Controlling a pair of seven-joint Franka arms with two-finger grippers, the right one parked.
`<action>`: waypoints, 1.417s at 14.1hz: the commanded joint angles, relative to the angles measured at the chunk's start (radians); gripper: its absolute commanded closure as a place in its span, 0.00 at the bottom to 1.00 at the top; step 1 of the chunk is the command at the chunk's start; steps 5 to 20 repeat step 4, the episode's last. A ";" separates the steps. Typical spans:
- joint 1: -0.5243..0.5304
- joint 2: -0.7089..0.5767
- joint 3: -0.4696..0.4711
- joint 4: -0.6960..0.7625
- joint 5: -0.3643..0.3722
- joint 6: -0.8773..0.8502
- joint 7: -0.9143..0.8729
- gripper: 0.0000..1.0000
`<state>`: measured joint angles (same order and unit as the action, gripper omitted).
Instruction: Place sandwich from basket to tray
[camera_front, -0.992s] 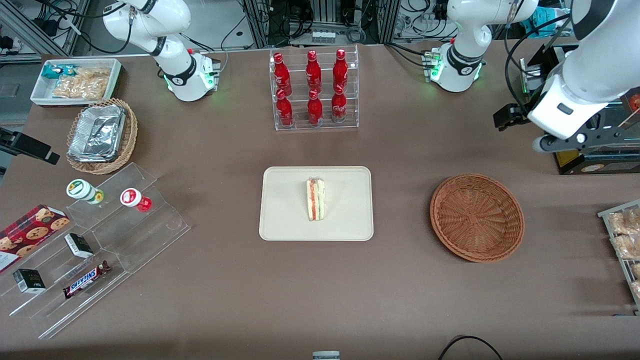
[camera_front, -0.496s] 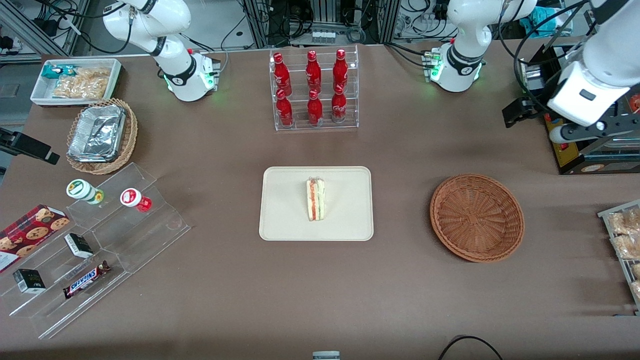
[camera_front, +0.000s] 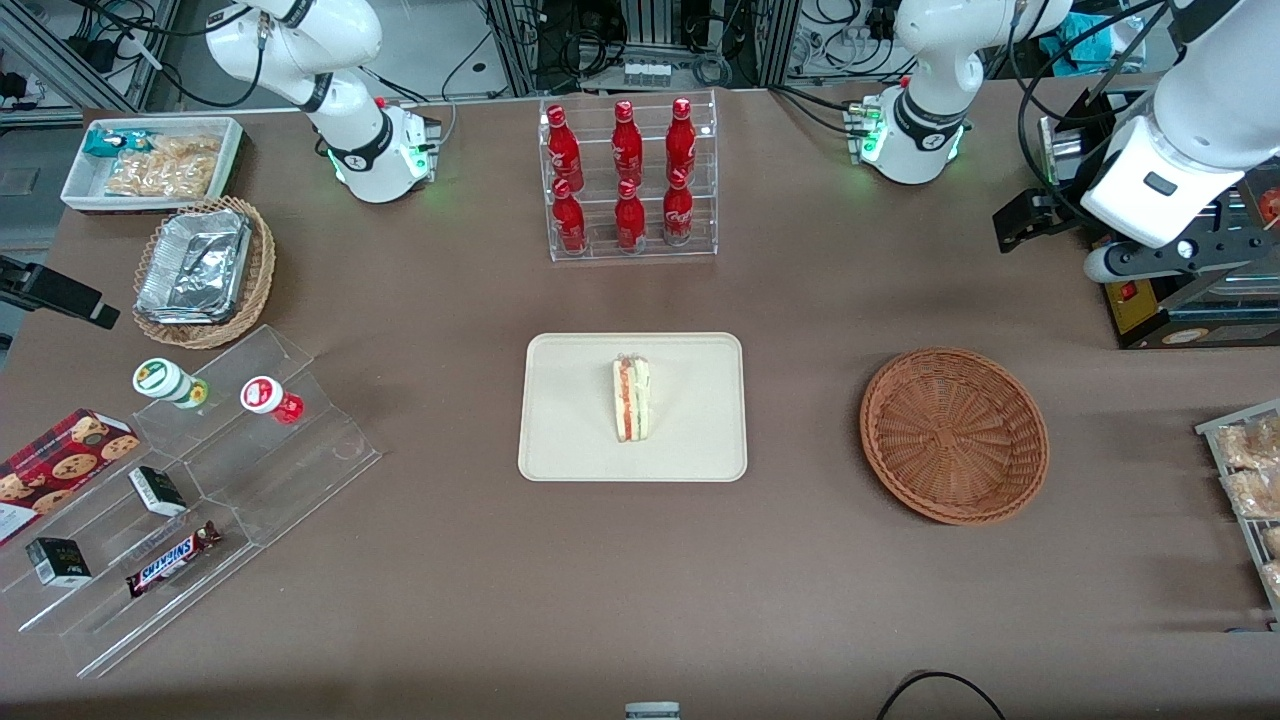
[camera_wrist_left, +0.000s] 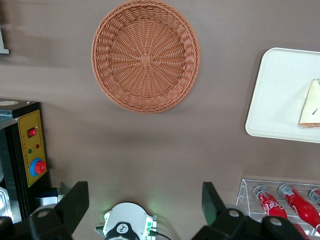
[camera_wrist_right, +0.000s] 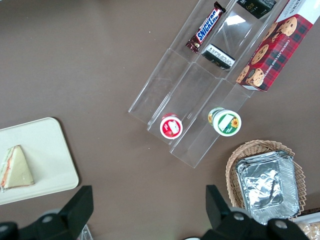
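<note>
- Gripper (camera_wrist_left: 142, 210) of mine is hovering high over the working arm's end of the table, fingers (camera_wrist_left: 75, 205) spread wide, carrying nothing.
- Sandwich (camera_front: 632, 399) is lying on the tray (camera_front: 570, 440); the basket (camera_front: 953, 435) is looking empty.
- I'm judging the placing finished, probably; the best course is staying clear.

My sandwich (camera_front: 631, 400) — a white wedge with red-orange and green layers — stands on edge at the middle of the cream tray (camera_front: 570, 440). At its 3 o'clock in the front view, well apart, sits the empty reddish-brown wicker basket (camera_front: 953, 434).

My gripper (camera_wrist_left: 142, 212) hangs high above the table, its fingers spread.
</note>
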<state>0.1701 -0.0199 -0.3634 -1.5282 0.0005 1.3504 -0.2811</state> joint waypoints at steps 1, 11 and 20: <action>-0.012 0.011 0.018 0.028 -0.008 -0.017 0.003 0.00; -0.009 0.025 0.020 0.028 -0.008 -0.017 0.002 0.00; -0.009 0.025 0.020 0.028 -0.008 -0.017 0.002 0.00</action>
